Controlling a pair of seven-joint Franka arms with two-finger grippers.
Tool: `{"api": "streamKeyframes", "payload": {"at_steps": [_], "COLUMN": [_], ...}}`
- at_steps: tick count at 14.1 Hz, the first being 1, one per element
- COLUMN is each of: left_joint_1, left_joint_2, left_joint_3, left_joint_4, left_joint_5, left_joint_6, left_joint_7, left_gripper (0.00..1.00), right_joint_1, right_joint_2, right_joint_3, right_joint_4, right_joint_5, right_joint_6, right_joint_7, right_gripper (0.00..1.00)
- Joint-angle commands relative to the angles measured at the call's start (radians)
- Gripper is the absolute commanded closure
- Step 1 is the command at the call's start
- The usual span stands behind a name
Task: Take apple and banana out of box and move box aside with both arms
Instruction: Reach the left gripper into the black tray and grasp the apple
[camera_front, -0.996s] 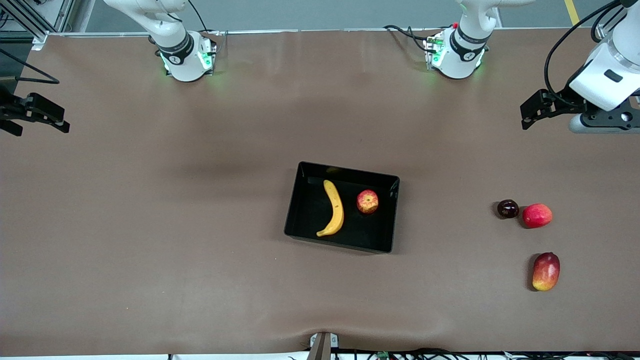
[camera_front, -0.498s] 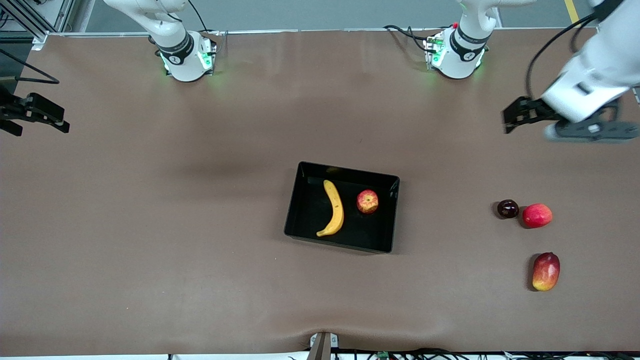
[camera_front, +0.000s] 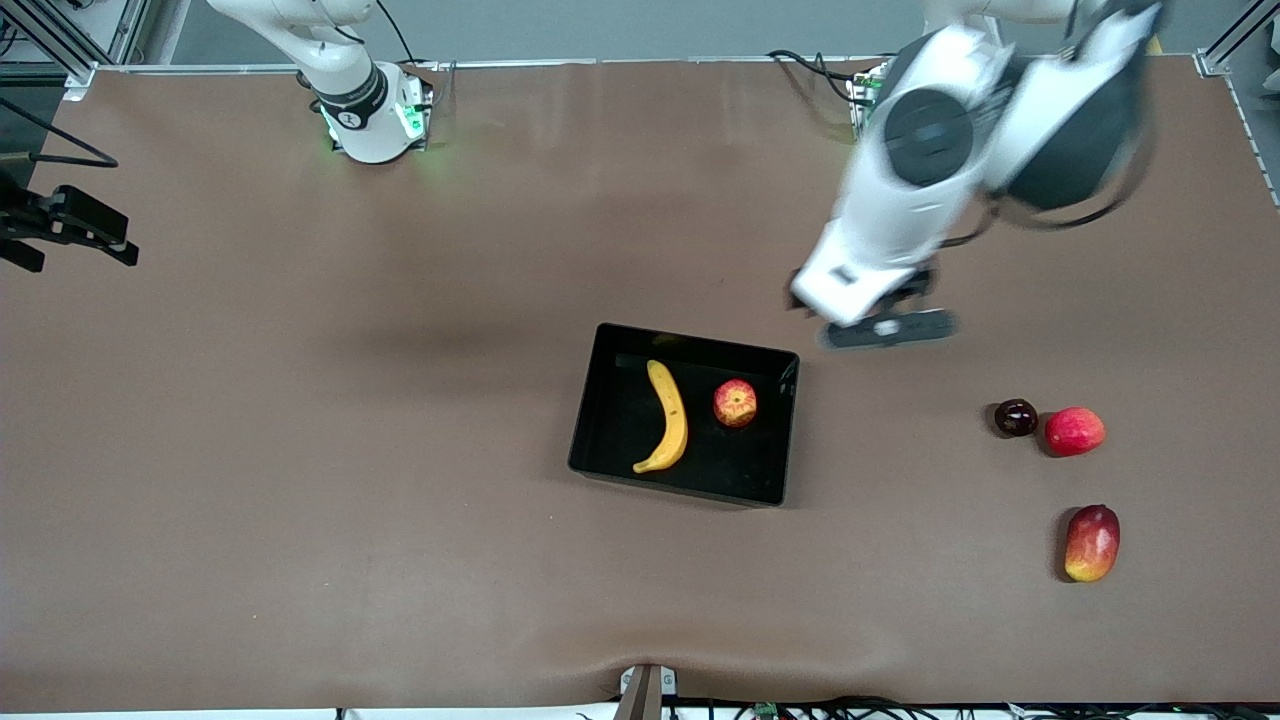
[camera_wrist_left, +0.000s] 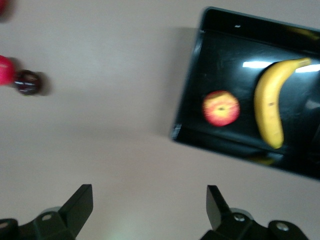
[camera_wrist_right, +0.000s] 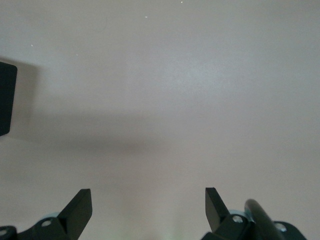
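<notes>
The black tray (camera_front: 612, 400) lies mid-table with the yellow banana (camera_front: 668, 418) and the red apple (camera_front: 735, 403) inside it, apart from each other. My left gripper (camera_front: 872, 312) hangs in the air over bare table beside the tray's corner on the left arm's side. In the left wrist view it (camera_wrist_left: 150, 200) is open and empty, with the tray (camera_wrist_left: 187, 105), banana (camera_wrist_left: 270, 107) and apple (camera_wrist_left: 220, 108) ahead. My right gripper (camera_front: 80, 240) waits at the right arm's end of the table, open and empty over bare table (camera_wrist_right: 148, 200).
A dark purple round fruit (camera_front: 1016, 417) and a red round fruit (camera_front: 1075, 431) lie together toward the left arm's end of the table. A red-yellow mango (camera_front: 1092, 542) lies nearer to the front camera than them. The purple fruit also shows in the left wrist view (camera_wrist_left: 27, 82).
My left arm has swung fast from the left arm's end of the table to beside the tray. The right arm, tray and fruits have not moved.
</notes>
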Motion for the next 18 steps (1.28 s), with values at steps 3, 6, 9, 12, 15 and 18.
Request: {"api": "streamKeyframes", "payload": {"at_steps": [3, 6, 9, 12, 15, 18], "left_joint_1": [-0.073, -0.091, -0.075, -0.067, -0.052, -0.048], "left_joint_2": [0.198, 0.282, 0.342, 0.390, 0.419, 0.437], "left_joint_3": [0.002, 0.004, 0.004, 0.005, 0.004, 0.004], "left_joint_4": [0.036, 0.024, -0.031, -0.037, -0.037, -0.034], "left_joint_5": [0.079, 0.117, 0.170, 0.171, 0.156, 0.154], "left_joint_6": [0.206, 0.304, 0.434, 0.451, 0.491, 0.516], "left_joint_7": [-0.193, -0.272, -0.275, -0.275, -0.276, -0.275], "left_gripper": [0.00, 0.00, 0.00, 0.00, 0.00, 0.39], "right_joint_1": [-0.016, -0.014, -0.019, -0.022, -0.019, -0.022], "right_joint_2": [-0.018, -0.018, -0.014, -0.013, -0.010, -0.010], "right_joint_3": [0.010, 0.010, 0.010, 0.010, 0.010, 0.010], "right_joint_4": [-0.006, -0.006, -0.004, -0.003, -0.001, -0.001], "right_joint_5": [0.014, 0.014, 0.017, 0.015, 0.006, 0.011], "right_joint_6": [-0.004, -0.004, -0.004, -0.002, -0.002, -0.004], "right_joint_7": [0.004, 0.004, -0.001, -0.005, -0.007, -0.002], "right_gripper": [0.00, 0.00, 0.00, 0.00, 0.00, 0.00]}}
